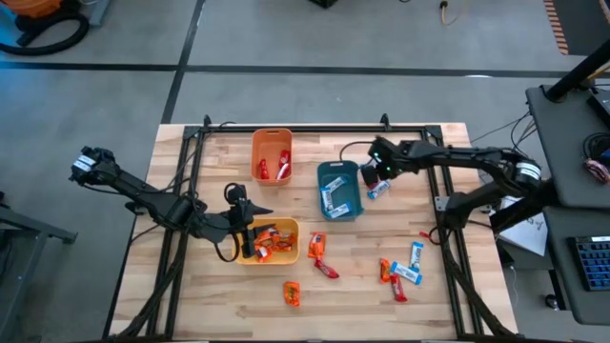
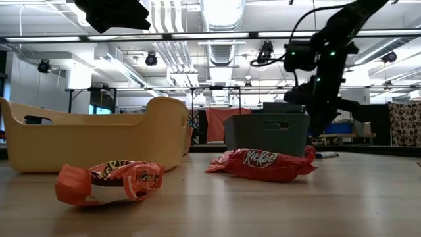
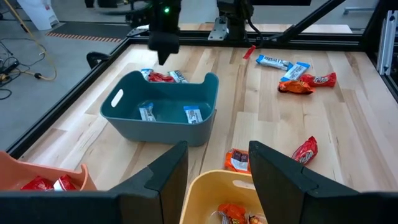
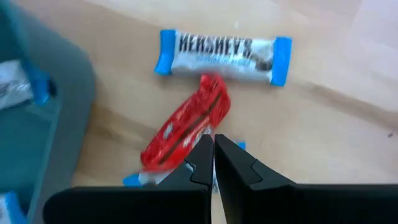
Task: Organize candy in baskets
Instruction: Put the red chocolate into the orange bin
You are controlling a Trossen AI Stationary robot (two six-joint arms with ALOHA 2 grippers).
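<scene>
Candy lies partly sorted: we have our right tool (image 4: 213, 152) clenched, empty, over a red bar (image 4: 186, 129) and a Hershey's bar (image 4: 222, 56) beside the teal basket (image 1: 340, 189). Next we must spread it. Our left tool (image 3: 217, 167) hangs released above the yellow basket (image 1: 274, 256).

A pale wooden desk (image 1: 353, 305) fills the middle, ringed by a black metal frame (image 1: 315, 128). Left of the desk, out on the grey floor, sits a coil of black hose (image 1: 43, 38) with an orange object (image 1: 38, 6) beside it. Right of the desk, there's a dark side table (image 1: 572, 143) carrying a keyboard (image 1: 593, 262). Beyond the desk, ceiling ducts (image 2: 220, 20) run overhead
</scene>
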